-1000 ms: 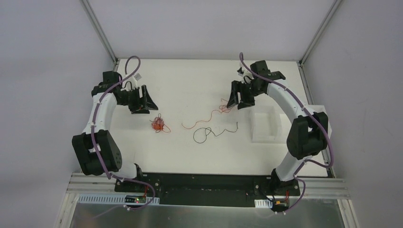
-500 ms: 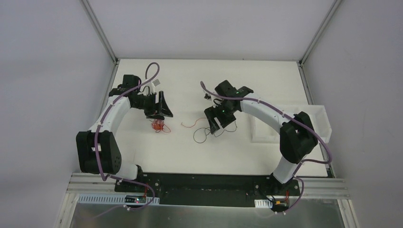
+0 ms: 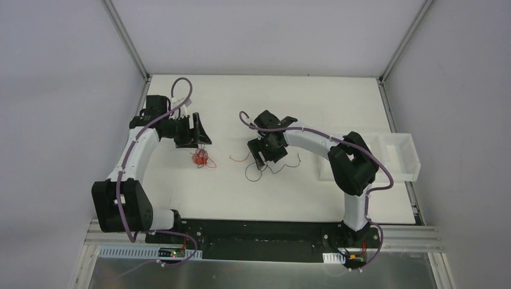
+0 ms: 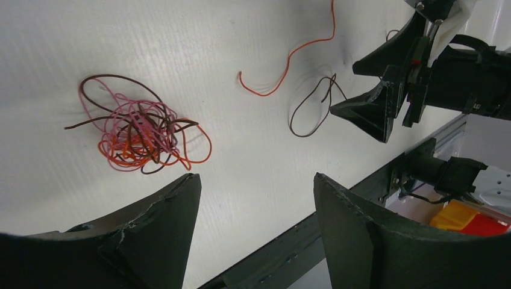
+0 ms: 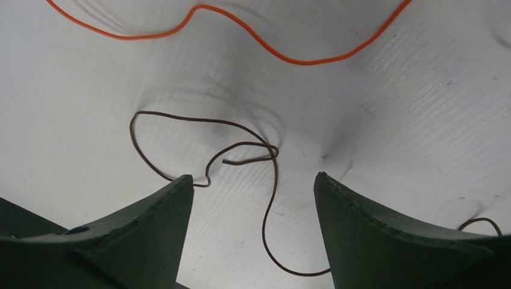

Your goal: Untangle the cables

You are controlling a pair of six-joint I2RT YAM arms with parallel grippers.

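Observation:
A small wad of red-orange, pink and black wires [image 3: 200, 159] lies left of the table's middle; it also shows in the left wrist view [image 4: 141, 135]. A loose red strand [image 3: 240, 158] [image 5: 241, 30] and a loose black strand [image 3: 255, 171] [image 5: 241, 150] lie to its right. My left gripper [image 3: 203, 142] [image 4: 256, 176] is open and empty, just behind the wad. My right gripper [image 3: 263, 158] [image 5: 253, 176] is open and empty, low over the black strand, which runs between its fingers.
A white plastic bin [image 3: 399, 154] stands at the right edge of the table. Metal frame posts [image 3: 125, 37] rise at the back corners. A black rail [image 3: 259, 232] runs along the near edge. The right gripper shows in the left wrist view [image 4: 385, 102].
My right arm has swung from the back right leftwards and down over the loose strands. My left gripper has moved right toward the wad. The red strand now looks shorter, partly hidden.

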